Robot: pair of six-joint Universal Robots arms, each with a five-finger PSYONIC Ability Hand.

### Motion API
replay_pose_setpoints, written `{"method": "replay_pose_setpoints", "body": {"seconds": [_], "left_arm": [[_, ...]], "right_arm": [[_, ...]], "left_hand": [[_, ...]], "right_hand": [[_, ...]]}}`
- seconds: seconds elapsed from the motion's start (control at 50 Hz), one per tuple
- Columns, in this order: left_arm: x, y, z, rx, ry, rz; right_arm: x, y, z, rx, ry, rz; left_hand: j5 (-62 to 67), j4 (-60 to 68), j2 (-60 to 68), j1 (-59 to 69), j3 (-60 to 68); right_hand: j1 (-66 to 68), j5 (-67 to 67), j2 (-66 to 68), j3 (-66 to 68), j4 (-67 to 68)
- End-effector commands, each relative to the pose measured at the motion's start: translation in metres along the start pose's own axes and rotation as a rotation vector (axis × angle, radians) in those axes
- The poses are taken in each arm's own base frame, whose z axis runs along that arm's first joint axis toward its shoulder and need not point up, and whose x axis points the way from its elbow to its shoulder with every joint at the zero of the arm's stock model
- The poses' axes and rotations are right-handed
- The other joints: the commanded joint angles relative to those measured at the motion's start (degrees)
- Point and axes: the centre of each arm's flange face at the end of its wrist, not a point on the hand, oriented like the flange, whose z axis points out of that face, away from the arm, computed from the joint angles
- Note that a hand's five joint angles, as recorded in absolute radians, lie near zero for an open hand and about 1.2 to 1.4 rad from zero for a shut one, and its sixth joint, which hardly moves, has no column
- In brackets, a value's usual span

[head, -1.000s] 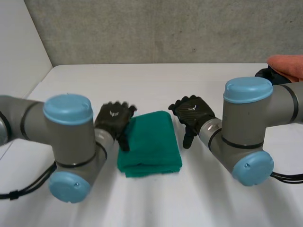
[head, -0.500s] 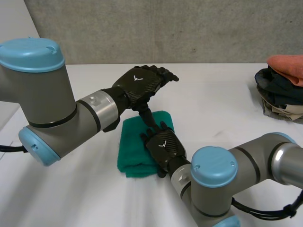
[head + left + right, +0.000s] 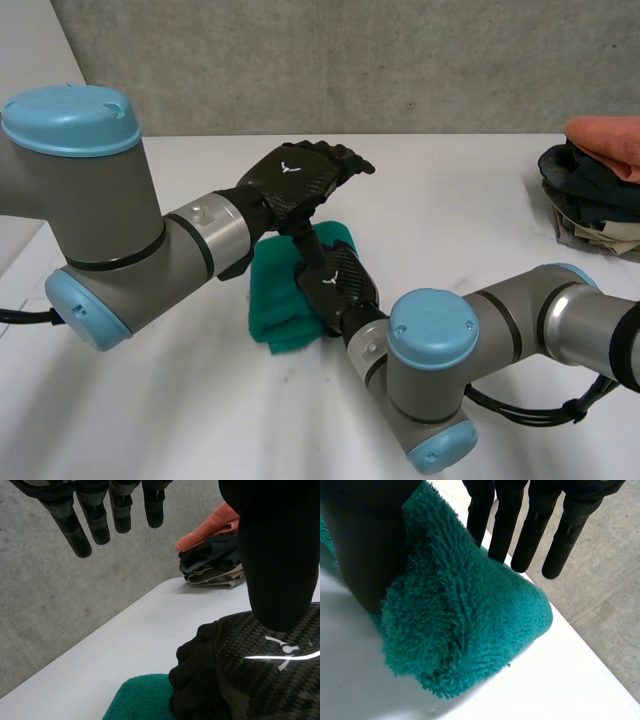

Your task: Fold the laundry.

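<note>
Folding station, head view and both wrist views. A folded green towel (image 3: 278, 300) of deep, fluffy pile lies on the white table (image 3: 480, 200), near its middle and between the two arms. The right hand (image 3: 340, 288) rests palm down on the towel's upper surface, over its right part in the head view. In the right wrist view its fingers (image 3: 534, 525) run straight and slightly spread over the cloth, and the thumb (image 3: 365, 545) stands against the pile beside a raised ridge of the fabric. Nothing is curled round or pinched, so the hand lies flat and relaxed on the towel. The left hand (image 3: 300, 178) hovers above the towel's far edge and just over the right hand, apart from the cloth. In the left wrist view its fingers (image 3: 94, 515) hang straight and parted, the thumb well clear of them, holding nothing. Beneath its palm in that view lie the back of the right hand (image 3: 260, 670) and a rounded edge of the towel (image 3: 142, 700). A pile of clothes (image 3: 595, 190), orange on top of dark and beige pieces, sits at the table's right edge, well apart from the towel. A grey wall (image 3: 350, 60) stands behind the table
</note>
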Motion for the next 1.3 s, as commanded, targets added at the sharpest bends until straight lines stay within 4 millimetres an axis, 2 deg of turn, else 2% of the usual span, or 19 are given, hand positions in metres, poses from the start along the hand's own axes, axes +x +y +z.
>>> {"method": "replay_pose_setpoints", "body": {"seconds": [0.02, 0.04, 0.1, 0.24, 0.36, 0.44, 0.46, 0.56, 0.66, 0.68, 0.74, 0.76, 0.8, 0.82, 0.9, 1.0, 1.12, 1.2, 1.3], "left_arm": [[-0.001, 0.001, 0.0, -0.002, -0.001, -0.001], [-0.001, 0.0, 0.0, 0.0, -0.002, -0.001], [-0.001, 0.001, 0.0, -0.002, -0.003, -0.001], [-0.01, -0.004, 0.0, 0.012, -0.026, 0.003], [-0.02, -0.021, 0.0, 0.062, -0.053, 0.026], [-0.026, -0.039, -0.006, 0.108, -0.082, 0.045], [-0.026, -0.043, -0.007, 0.117, -0.087, 0.049], [-0.026, -0.06, -0.014, 0.161, -0.097, 0.07], [-0.025, -0.065, -0.017, 0.171, -0.099, 0.075], [-0.025, -0.064, -0.017, 0.168, -0.097, 0.074], [-0.025, -0.063, -0.018, 0.164, -0.097, 0.071], [-0.024, -0.062, -0.018, 0.162, -0.097, 0.072], [-0.024, -0.061, -0.018, 0.157, -0.096, 0.069], [-0.023, -0.06, -0.018, 0.154, -0.096, 0.068], [-0.022, -0.057, -0.018, 0.146, -0.091, 0.065], [-0.018, -0.049, -0.017, 0.123, -0.082, 0.055], [-0.012, -0.046, -0.017, 0.114, -0.068, 0.051], [-0.009, -0.045, -0.017, 0.109, -0.069, 0.049], [-0.007, -0.044, -0.017, 0.105, -0.077, 0.047]], "right_arm": [[-0.001, 0.002, 0.006, 0.005, 0.001, 0.0], [-0.001, 0.002, 0.008, 0.008, 0.002, 0.001], [0.0, 0.001, 0.009, 0.016, 0.0, 0.0], [0.031, -0.021, 0.022, 0.123, 0.092, -0.001], [0.079, -0.055, 0.037, 0.255, 0.222, -0.012], [0.127, -0.077, 0.042, 0.326, 0.33, -0.014], [0.153, -0.082, 0.042, 0.347, 0.387, -0.023], [0.226, -0.105, 0.036, 0.456, 0.533, -0.063], [0.305, -0.102, 0.023, 0.531, 0.642, -0.058], [0.335, -0.096, 0.015, 0.543, 0.677, -0.059], [0.378, -0.086, 0.001, 0.554, 0.734, -0.061], [0.402, -0.075, -0.008, 0.556, 0.754, -0.057], [0.423, -0.064, -0.017, 0.556, 0.765, -0.05], [0.442, -0.046, -0.023, 0.545, 0.759, -0.037], [0.476, 0.01, -0.031, 0.505, 0.724, 0.035], [0.485, 0.102, -0.039, 0.406, 0.591, 0.185], [0.482, 0.172, -0.063, 0.316, 0.467, 0.241], [0.474, 0.189, -0.074, 0.281, 0.412, 0.26], [0.472, 0.189, -0.075, 0.277, 0.4, 0.253]], "left_hand": [[-1.1, 0.0, -0.1, 0.4, -0.6], [-1.1, 0.0, -0.1, 0.4, -0.6], [-1.1, 0.0, -0.1, 0.4, -0.6], [-0.9, 0.2, 0.1, 0.6, -0.4], [-0.9, 0.2, 0.1, 0.6, -0.4], [-0.9, 0.2, 0.1, 0.6, -0.4], [-1.1, 0.0, -0.1, 0.4, -0.6], [-1.1, 0.0, -0.1, 0.4, -0.6], [-1.1, 0.0, -0.1, 0.4, -0.6], [-1.1, 0.0, -0.1, 0.4, -0.6], [-1.1, 0.0, -0.1, 0.4, -0.6], [-1.1, 0.0, -0.1, 0.4, -0.6], [-0.9, 0.2, 0.1, 0.6, -0.4], [-0.9, 0.2, 0.1, 0.6, -0.4], [-0.9, 0.2, 0.1, 0.6, -0.4], [-0.8, 0.4, 0.2, 0.8, -0.2], [-0.8, 0.4, 0.2, 0.8, -0.2], [-0.8, 0.4, 0.2, 0.8, -0.2], [-0.6, 0.5, 0.4, 0.9, -0.1]], "right_hand": [[15.4, 16.1, 14.7, 14.9, 14.9], [26.9, 27.7, 26.2, 26.5, 26.5], [44.4, 45.2, 43.8, 44.0, 44.0], [44.5, 45.2, 43.8, 44.0, 44.0], [44.5, 45.2, 43.8, 44.0, 44.0], [44.5, 45.2, 43.8, 44.0, 44.0], [44.5, 45.2, 43.8, 44.0, 44.0], [44.5, 45.2, 43.8, 44.0, 44.0], [44.5, 45.2, 43.8, 44.0, 44.0], [44.5, 45.2, 43.8, 44.0, 44.0], [44.5, 45.2, 43.8, 44.0, 44.0], [44.5, 45.2, 43.8, 44.0, 44.0], [44.5, 45.2, 43.8, 44.0, 44.0], [44.5, 45.2, 43.8, 44.0, 44.0], [44.5, 45.2, 43.8, 44.0, 44.0], [44.5, 45.2, 43.8, 44.0, 44.0], [44.5, 45.2, 43.8, 44.0, 44.0], [44.5, 45.2, 43.8, 44.0, 44.0], [44.5, 45.2, 43.8, 44.0, 44.0]]}}
